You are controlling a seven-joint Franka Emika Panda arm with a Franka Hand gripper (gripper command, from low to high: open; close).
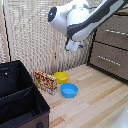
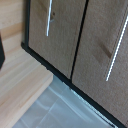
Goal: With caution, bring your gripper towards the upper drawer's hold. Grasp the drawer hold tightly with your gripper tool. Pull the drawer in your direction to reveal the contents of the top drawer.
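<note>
In the exterior view a brown drawer cabinet (image 1: 111, 47) stands at the right. Its upper drawer has a thin silver handle (image 1: 116, 32), and the drawer below has its own handle (image 1: 107, 59). My gripper (image 1: 75, 47), with short dark blue fingers on a bulky white arm, hangs in the air to the left of the cabinet, apart from both handles. It looks open and holds nothing. The wrist view shows two brown drawer fronts side by side, each with a pale handle (image 2: 49, 17) (image 2: 115, 52). One dark finger (image 2: 1, 50) shows at the picture's edge.
On the wooden table top below the gripper are a yellow bowl (image 1: 61, 76), a blue bowl (image 1: 69, 90) and a colourful box (image 1: 45, 81). A large black case (image 1: 20, 97) fills the exterior view's lower left. A woven screen (image 1: 30, 35) stands behind.
</note>
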